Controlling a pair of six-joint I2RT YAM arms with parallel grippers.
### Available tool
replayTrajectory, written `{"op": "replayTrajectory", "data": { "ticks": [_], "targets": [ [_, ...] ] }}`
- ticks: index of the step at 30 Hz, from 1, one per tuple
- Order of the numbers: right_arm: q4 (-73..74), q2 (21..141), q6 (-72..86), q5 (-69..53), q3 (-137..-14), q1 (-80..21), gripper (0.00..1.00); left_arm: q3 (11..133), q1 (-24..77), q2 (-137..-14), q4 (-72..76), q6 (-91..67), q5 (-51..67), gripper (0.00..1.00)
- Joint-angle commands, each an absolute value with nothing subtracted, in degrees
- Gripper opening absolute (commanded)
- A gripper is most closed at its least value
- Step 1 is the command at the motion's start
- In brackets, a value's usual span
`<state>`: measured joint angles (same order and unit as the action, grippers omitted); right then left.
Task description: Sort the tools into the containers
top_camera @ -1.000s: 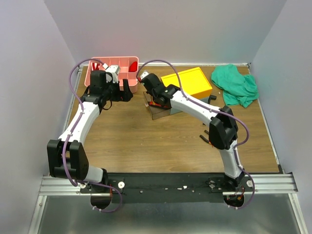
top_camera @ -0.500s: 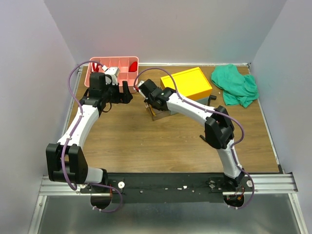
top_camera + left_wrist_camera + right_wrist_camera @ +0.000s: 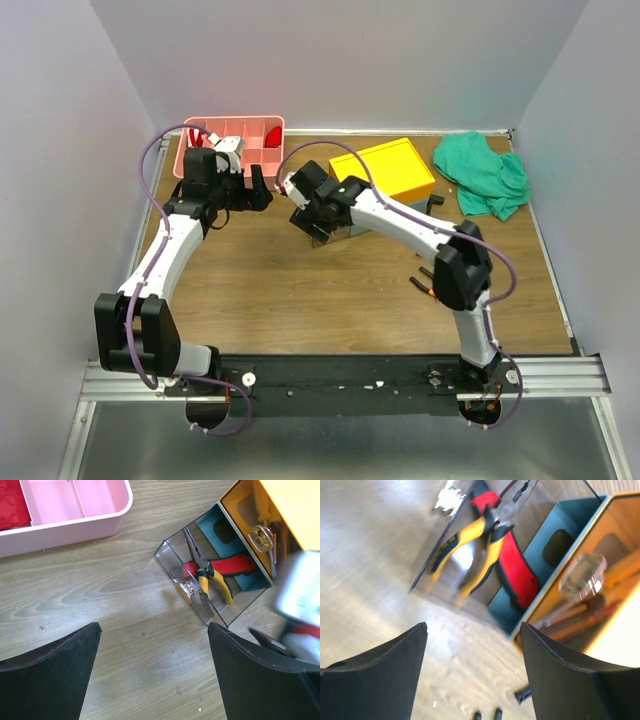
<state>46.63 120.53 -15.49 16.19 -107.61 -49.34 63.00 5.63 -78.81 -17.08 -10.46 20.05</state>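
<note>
Right pincer [image 3: 471, 629], spread and empty, hovers on its bent arm over pliers [image 3: 462, 537] in the toolbox [image 3: 577, 522].

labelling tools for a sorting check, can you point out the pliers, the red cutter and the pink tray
pliers [image 3: 223, 591]: left wrist view, on a yellow handle
red cutter [image 3: 235, 564]: left wrist view, on its red grip
pink tray [image 3: 75, 526]: left wrist view, on its outer wall

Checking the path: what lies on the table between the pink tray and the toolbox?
Only bare table wood between pink tray and toolbox; the left wrist view shows it.
</note>
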Motion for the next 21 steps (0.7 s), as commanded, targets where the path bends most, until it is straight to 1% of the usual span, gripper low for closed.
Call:
{"op": "replayTrajectory", "data": {
  "ticks": [1,2,3,4,6,7,10,11,12,14,15,18,21],
  "targets": [
    [51.06,105.84,-19.32,4.68,-100.48,-49.75,0.84,65.3,5.36,-79.89,-15.64,-12.13,21.88,0.99],
    [51.59,103.91,-19.6,3.61,-98.11,-49.31,0.85,65.3,5.36,-80.07,-15.56,-12.3,21.97,0.99],
    [51.59,99.19,-19.77,2.39,-95.48,-48.78,0.86,65.39,5.36,-80.07,-15.56,-12.57,22.32,0.99],
    [51.24,96.97,-19.78,0.37,-88.49,-48.0,0.86,65.39,5.36,-80.16,-15.47,-12.74,22.59,0.99],
    [51.5,92.65,-19.42,-3.24,-82.04,-44.57,0.87,65.57,5.36,-80.33,-15.38,-12.92,22.68,0.99],
    [51.94,89.42,-19.51,-5.34,-76.87,-43.08,0.88,65.65,5.36,-80.42,-15.38,-13.01,22.76,0.99],
    [54.57,85.79,-22.31,-10.26,-70.16,-36.05,0.89,65.65,5.36,-80.59,-15.38,-12.92,22.94,0.99],
    [55.62,83.61,-25.28,-11.24,-65.96,-34.21,0.89,65.65,5.36,-80.6,-15.29,-12.92,22.94,0.99],
    [55.98,82.28,-27.49,-12.38,-63.92,-31.32,0.91,65.65,5.36,-80.77,-15.29,-12.92,22.94,0.99],
    [54.77,79.04,-32.32,-11.7,-59.09,-29.36,0.93,65.39,5.36,-80.86,-15.38,-12.83,22.85,0.99],
    [53.71,77.88,-33.39,-10.65,-54.36,-28.66,0.93,65.48,5.45,-80.95,-15.29,-12.83,22.85,0.99],
    [50.54,74.63,-36.3,-7.83,-47.23,-28.3,0.94,65.48,5.45,-81.3,-15.47,-12.83,22.94,0.99],
    [48.43,73.92,-35.42,-5.28,-44.3,-27.78,0.93,65.92,5.62,-81.74,-15.73,-12.83,23.03,0.99]
  ]
}}
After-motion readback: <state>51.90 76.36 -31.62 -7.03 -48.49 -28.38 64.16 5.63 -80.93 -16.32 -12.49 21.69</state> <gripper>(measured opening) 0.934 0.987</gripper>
